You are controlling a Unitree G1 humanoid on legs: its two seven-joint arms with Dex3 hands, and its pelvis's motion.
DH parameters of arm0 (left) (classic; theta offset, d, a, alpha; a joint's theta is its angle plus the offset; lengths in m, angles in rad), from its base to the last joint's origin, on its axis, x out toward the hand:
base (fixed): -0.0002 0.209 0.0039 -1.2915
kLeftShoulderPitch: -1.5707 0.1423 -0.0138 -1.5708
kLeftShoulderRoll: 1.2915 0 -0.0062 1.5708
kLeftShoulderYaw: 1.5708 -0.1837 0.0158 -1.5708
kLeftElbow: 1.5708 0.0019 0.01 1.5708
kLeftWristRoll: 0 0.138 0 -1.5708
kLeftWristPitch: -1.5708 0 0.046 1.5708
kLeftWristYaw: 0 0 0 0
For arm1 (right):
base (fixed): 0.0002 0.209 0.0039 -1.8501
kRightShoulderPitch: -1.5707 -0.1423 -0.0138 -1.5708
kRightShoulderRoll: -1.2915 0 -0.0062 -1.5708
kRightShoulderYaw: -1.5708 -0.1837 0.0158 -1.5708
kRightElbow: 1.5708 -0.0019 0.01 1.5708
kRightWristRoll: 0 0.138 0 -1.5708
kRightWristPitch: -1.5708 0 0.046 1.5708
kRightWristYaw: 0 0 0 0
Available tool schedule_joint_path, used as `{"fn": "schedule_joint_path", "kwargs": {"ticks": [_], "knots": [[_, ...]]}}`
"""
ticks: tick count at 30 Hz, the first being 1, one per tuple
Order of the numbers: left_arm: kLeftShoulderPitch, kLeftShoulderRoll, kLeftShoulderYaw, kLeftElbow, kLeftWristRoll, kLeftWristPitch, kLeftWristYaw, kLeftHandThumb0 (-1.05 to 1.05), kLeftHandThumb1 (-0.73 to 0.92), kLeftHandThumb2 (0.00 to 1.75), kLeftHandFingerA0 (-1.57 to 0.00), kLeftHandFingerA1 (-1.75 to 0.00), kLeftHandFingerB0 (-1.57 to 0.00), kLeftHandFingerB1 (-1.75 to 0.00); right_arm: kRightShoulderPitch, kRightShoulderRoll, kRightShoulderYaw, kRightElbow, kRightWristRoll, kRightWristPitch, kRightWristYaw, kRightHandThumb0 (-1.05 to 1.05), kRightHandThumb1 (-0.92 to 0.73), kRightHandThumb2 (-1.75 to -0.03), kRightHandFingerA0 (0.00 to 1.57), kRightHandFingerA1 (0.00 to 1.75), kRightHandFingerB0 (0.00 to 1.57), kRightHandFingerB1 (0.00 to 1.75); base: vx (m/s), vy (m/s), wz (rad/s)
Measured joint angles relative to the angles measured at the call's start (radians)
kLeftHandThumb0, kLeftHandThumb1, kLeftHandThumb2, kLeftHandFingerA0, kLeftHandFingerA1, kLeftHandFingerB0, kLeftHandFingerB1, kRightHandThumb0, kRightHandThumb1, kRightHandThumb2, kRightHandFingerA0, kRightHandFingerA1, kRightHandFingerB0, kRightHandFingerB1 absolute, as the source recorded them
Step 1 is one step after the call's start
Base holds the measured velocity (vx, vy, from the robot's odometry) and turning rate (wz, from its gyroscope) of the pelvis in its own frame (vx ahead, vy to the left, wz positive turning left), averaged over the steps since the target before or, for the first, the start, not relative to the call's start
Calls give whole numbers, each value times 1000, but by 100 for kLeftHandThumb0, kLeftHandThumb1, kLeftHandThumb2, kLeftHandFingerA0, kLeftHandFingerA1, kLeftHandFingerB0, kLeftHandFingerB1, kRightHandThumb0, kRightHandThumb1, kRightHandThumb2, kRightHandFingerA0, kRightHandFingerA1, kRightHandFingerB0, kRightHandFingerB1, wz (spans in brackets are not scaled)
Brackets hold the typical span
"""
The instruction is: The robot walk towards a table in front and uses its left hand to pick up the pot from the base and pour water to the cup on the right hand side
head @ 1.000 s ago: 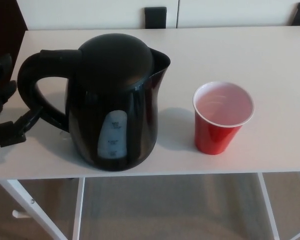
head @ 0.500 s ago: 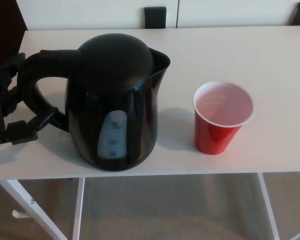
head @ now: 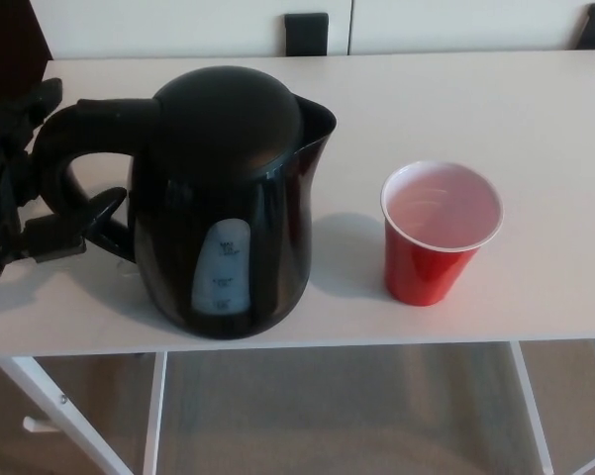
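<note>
White and smooth, the tabletop [head: 535,109] fills the head view, with pale cabinet fronts and two dark blocks along its far edge and thin white legs below its near edge. On the left half, close to the near edge, sits the kettle [head: 228,198]: glossy black plastic, a rounded dome of a lid, a pointed spout facing right, and a clear oval water window low on its front. Its thick looped handle [head: 64,163] curves out toward the left edge. Right there is the left hand [head: 25,183], black and blocky, coming in from the left edge, its fingers spread around the handle's loop, one finger [head: 99,210] poking into the loop opening; whether it is actually gripping cannot be told. Off to the right, well apart from the kettle, stands the cup [head: 438,233], red plastic, tapered, with a white inside and a rolled rim.
</note>
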Motion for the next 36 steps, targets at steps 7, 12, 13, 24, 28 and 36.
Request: {"fn": "schedule_joint_path", "kwargs": {"ticks": [7,12,13,24,28,36], "knots": [[-23,1,-2,23,3,0,12,-46,42,65,-26,-39,-15,-35,-2,0,5,-15,1,3,-6,-3,-56,-96,24,54,14,48,0,0,0],[-54,4,-2,61,13,0,23,-49,42,66,-27,-40,-18,-35,-5,0,5,-19,1,9,-6,-6,-77,-62,36,40,29,36,0,0,0],[-59,5,-3,66,17,0,25,-49,42,66,-27,-40,-18,-35,-6,0,5,-22,1,10,-7,-6,-77,-62,36,40,29,36,0,0,0],[-116,9,-12,122,44,0,37,-47,43,66,-29,-41,-19,-36,-14,0,10,-37,0,12,-14,-5,-56,-95,23,53,17,50,0,0,0],[-125,9,-18,141,52,-5,42,-51,43,67,-29,-41,-18,-36,-13,0,13,-51,0,17,-14,-6,-80,-63,35,40,29,36,0,0,0],[-174,14,-56,182,85,-5,57,-42,52,56,-59,-54,-59,-44,-23,0,13,-62,0,25,-15,-6,-78,-63,36,41,28,36,0,0,0]]}}
